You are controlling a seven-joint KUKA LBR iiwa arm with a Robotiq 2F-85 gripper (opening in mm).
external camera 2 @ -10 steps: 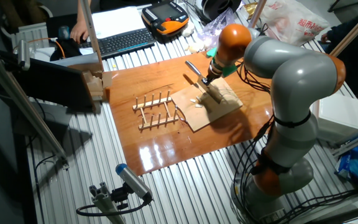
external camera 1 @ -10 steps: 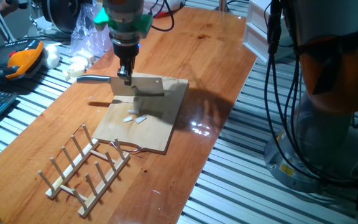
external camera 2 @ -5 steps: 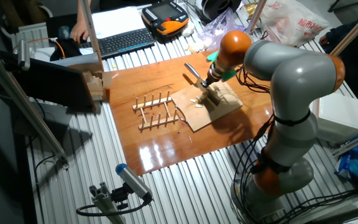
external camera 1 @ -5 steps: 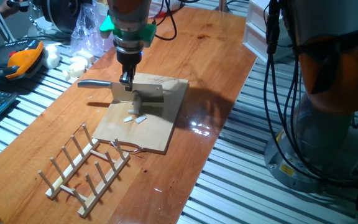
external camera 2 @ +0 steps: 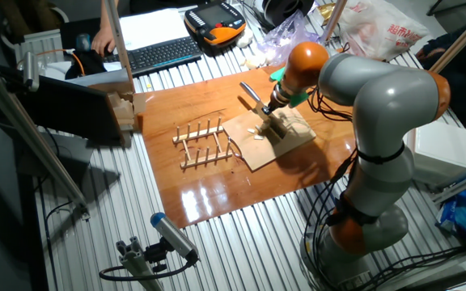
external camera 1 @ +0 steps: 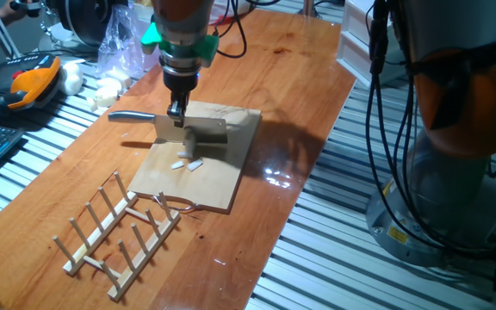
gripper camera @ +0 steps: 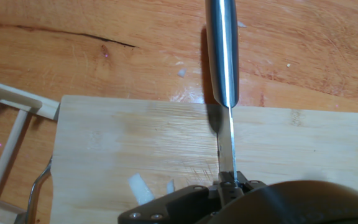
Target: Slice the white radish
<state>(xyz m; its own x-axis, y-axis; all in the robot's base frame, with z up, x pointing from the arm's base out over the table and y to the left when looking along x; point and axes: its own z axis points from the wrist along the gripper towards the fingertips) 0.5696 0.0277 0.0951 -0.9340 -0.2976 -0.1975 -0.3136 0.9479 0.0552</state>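
My gripper is shut on the spine of a steel knife, with the jaws clamped on the blade and the handle pointing left. The blade stands edge-down on the wooden board. Three little flat white radish bits lie on the board just in front of the blade. In the hand view the blade shows edge-on, with the radish bits to its left. In the other fixed view the gripper is over the board. A larger radish chunk shows at the blade.
A wooden peg rack lies in front of the board, touching its corner. Bigger white lumps and a plastic bag sit at the table's back left. An orange pendant lies off the table.
The knife and gripper came down a little onto the board during the first half second; since then nothing has visibly moved.
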